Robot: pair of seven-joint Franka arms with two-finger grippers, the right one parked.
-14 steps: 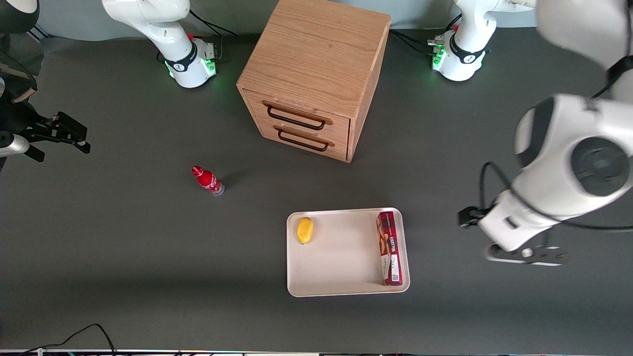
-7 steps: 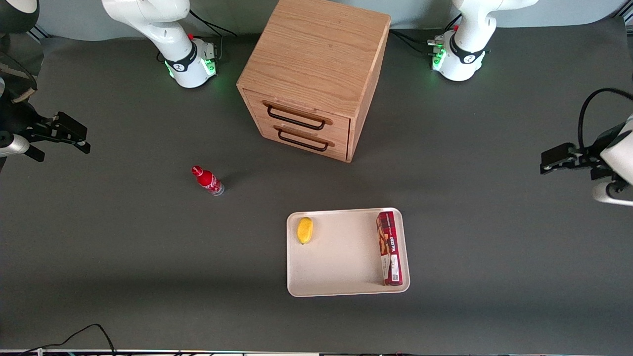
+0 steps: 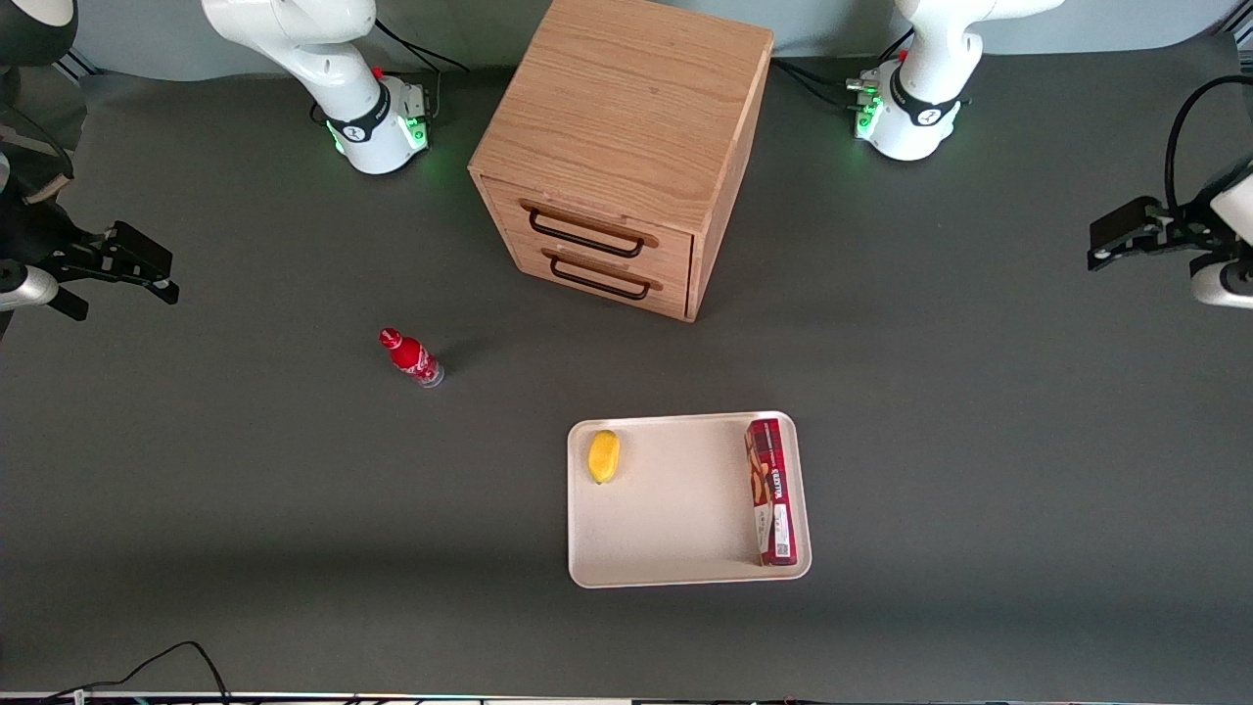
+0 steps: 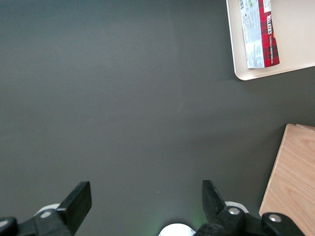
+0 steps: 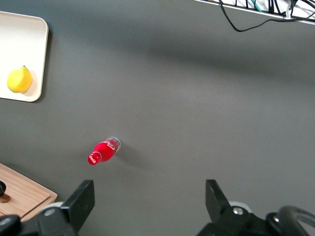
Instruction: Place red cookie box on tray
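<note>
Already the red cookie box [image 3: 771, 493] is seen lying inside the tray [image 3: 675, 580] — light, stiff cardboard, best gripped across its narrow sides — tool [image 4: 146, 199] spread apart, empty, well away.

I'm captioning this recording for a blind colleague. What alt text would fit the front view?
A red cookie box lies on a cream tray, along the edge nearer the working arm, with a yellow fruit at the tray's other end. The open gripper hangs above bare table, far toward the working arm's end. A wooden drawer cabinet and small red bottle stand farther away.
</note>
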